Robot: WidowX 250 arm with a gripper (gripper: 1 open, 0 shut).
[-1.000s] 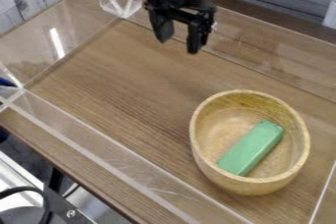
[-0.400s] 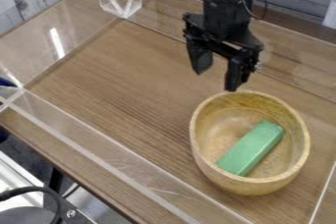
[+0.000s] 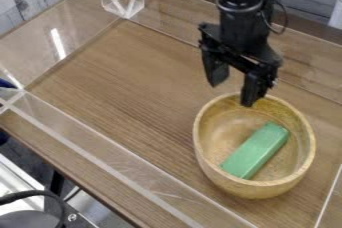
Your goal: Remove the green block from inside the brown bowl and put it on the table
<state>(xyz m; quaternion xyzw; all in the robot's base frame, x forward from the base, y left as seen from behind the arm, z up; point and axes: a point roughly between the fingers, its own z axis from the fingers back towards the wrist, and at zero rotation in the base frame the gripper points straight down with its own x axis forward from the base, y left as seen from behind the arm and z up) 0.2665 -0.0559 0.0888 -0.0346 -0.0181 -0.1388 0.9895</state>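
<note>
The green block [image 3: 255, 152] lies flat and slanted inside the brown bowl [image 3: 217, 111], which sits at the near right of the table [image 3: 120, 82]. My gripper [image 3: 234, 84] points straight down just above the bowl's far rim, a little up and left of the block. Its two dark fingers stand apart, open, with nothing between them. One fingertip [image 3: 251, 98] overlaps the bowl's far rim in the picture; I cannot tell whether it touches it.
Low clear acrylic walls [image 3: 80, 132] border the tabletop on all sides, with a folded clear piece [image 3: 123, 0] at the far corner. A dark cable [image 3: 27, 212] lies outside the near left wall.
The arm has carried the open gripper from the far middle of the table towards the near right, up to the bowl's far rim. The block and bowl have not moved.
</note>
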